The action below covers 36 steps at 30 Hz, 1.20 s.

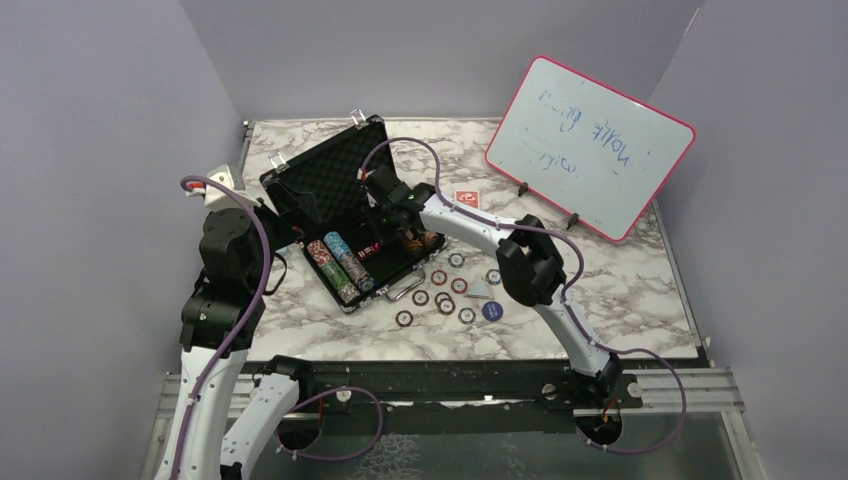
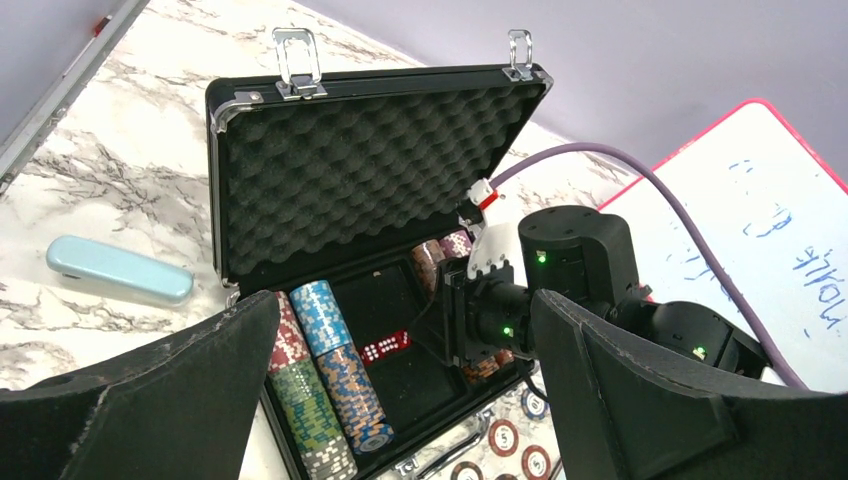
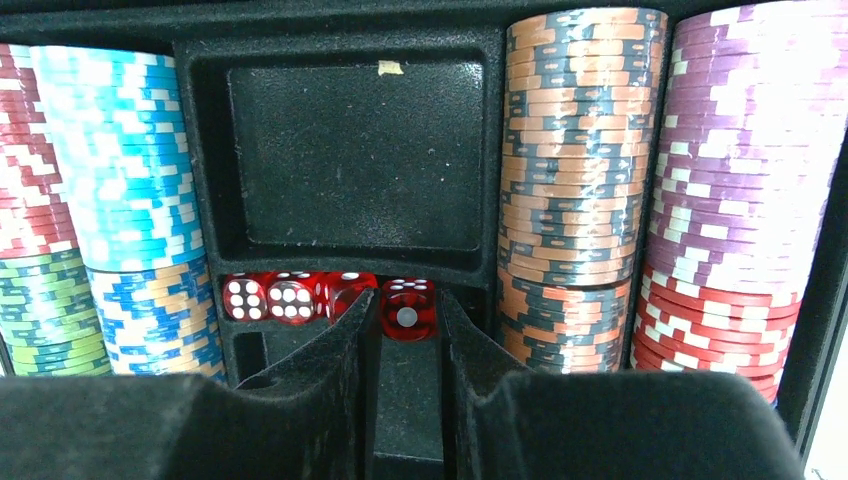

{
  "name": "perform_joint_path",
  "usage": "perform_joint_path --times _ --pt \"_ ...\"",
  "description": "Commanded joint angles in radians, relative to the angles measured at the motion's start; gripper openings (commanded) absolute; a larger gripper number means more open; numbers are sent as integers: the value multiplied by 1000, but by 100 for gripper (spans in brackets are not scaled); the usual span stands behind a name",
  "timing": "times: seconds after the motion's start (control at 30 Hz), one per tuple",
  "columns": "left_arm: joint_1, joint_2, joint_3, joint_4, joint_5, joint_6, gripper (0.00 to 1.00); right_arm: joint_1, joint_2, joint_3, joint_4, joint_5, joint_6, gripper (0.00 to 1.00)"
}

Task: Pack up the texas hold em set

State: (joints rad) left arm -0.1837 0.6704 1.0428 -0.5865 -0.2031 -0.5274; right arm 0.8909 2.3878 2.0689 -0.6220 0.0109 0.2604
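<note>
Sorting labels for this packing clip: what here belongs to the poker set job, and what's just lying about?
Job: briefcase, stacked chips, red dice, loose chips, red card deck.
Lying about: pink-framed whiteboard, light-blue oblong object.

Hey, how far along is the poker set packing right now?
Done: chip stacks line both sides of the briefcase, and three red dice sit in their slot. In hand: the right gripper is nearly closed around a fourth die; whether it grips is unclear. Remaining: the card well is empty, the red deck and loose chips lie on the table, and the lid is open.
</note>
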Motion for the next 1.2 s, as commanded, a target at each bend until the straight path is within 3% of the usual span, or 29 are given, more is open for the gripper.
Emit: perform_joint_path --times 0.0,0.27,0.53,0.8,0.97,1.07,1.17 --pt "-3 -12 -11 -5 -25 -5 99 5 13 -12 56 29 -23 26" --pt "-3 -3 -10 -4 -25 -3 99 5 -47 -135 180 14 -71 28" --pt "-4 10 -6 -4 -27 -2 99 6 -83 -130 154 16 -49 42" --pt "-3 16 -6 -4 -30 -3 99 6 -121 -104 117 49 -30 42" --pt "-3 18 -8 -3 -30 -1 99 6 -130 -100 111 68 -12 32" --pt "-3 16 -11 -4 -30 -1 99 6 -124 -99 113 53 -14 33" --pt "-3 16 -13 -3 -30 0 99 5 -108 -87 105 17 -15 40"
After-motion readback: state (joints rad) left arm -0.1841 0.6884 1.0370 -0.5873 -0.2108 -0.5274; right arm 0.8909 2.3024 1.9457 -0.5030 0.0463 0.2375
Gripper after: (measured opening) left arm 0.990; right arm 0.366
